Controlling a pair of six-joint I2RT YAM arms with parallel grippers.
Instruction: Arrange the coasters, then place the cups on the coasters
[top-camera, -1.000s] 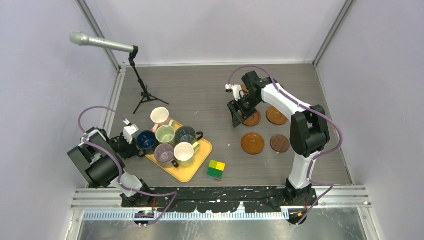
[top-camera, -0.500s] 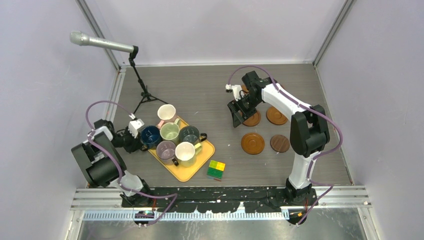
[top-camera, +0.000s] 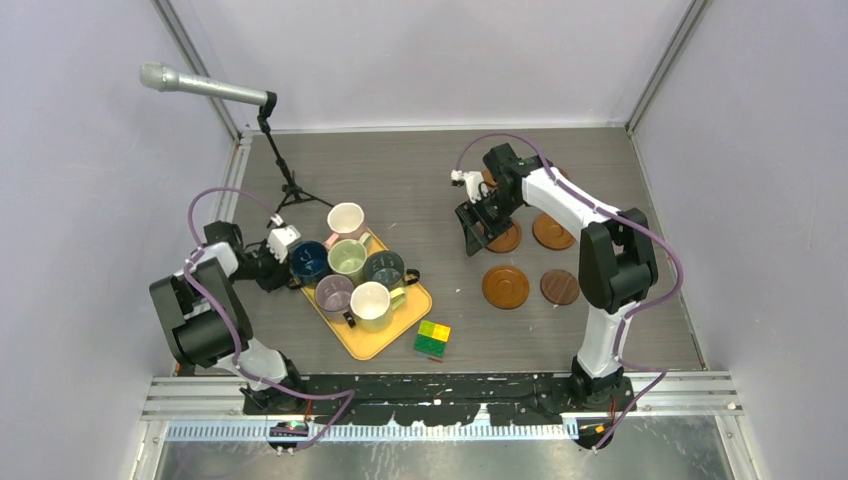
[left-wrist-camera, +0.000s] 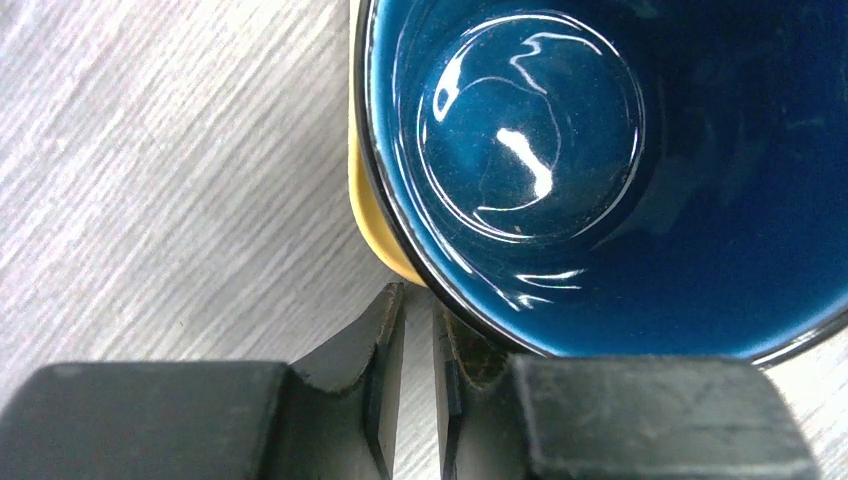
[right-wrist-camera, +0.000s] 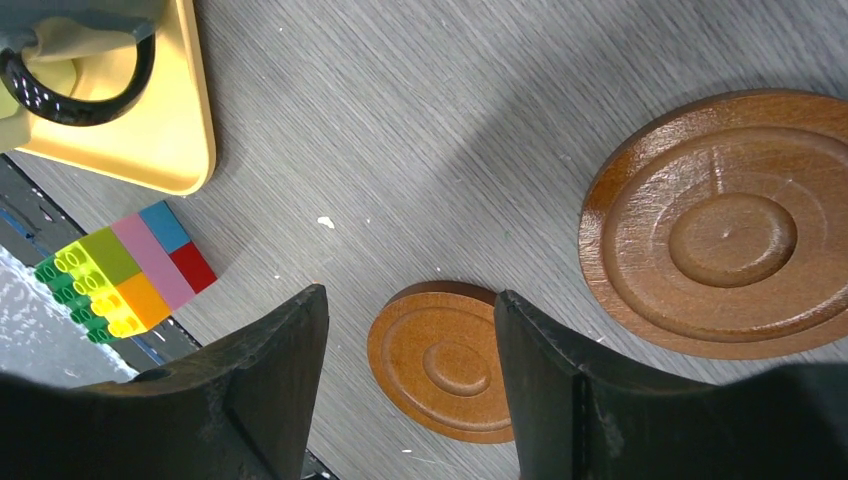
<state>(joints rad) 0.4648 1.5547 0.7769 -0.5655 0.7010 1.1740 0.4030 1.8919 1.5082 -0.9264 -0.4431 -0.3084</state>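
Observation:
Several cups stand on the orange tray (top-camera: 392, 335): the dark blue cup (top-camera: 308, 258) (left-wrist-camera: 560, 150), white-pink (top-camera: 346, 218), light green (top-camera: 347, 258), grey-green (top-camera: 383, 268), mauve (top-camera: 333, 293) and cream (top-camera: 369, 303). My left gripper (top-camera: 283, 245) (left-wrist-camera: 418, 300) is shut with nothing in it, its tips against the blue cup's rim and the tray edge. Round wooden coasters lie on the right: one reddish (top-camera: 505, 287) (right-wrist-camera: 440, 360), one dark brown (top-camera: 560, 287), one further back (top-camera: 552, 230), and one (top-camera: 508, 240) (right-wrist-camera: 725, 225) partly under my right gripper (top-camera: 472, 228) (right-wrist-camera: 410, 300). That gripper hangs open above the table.
A microphone stand (top-camera: 290, 190) stands at the back left, close behind the tray. A multicoloured block (top-camera: 432, 339) (right-wrist-camera: 125, 270) lies near the front edge beside the tray's corner (right-wrist-camera: 170, 150). Purple walls close in on both sides.
My left gripper has moved back and to the right, and the tray with its cups has slid the same way. The right arm has stayed put.

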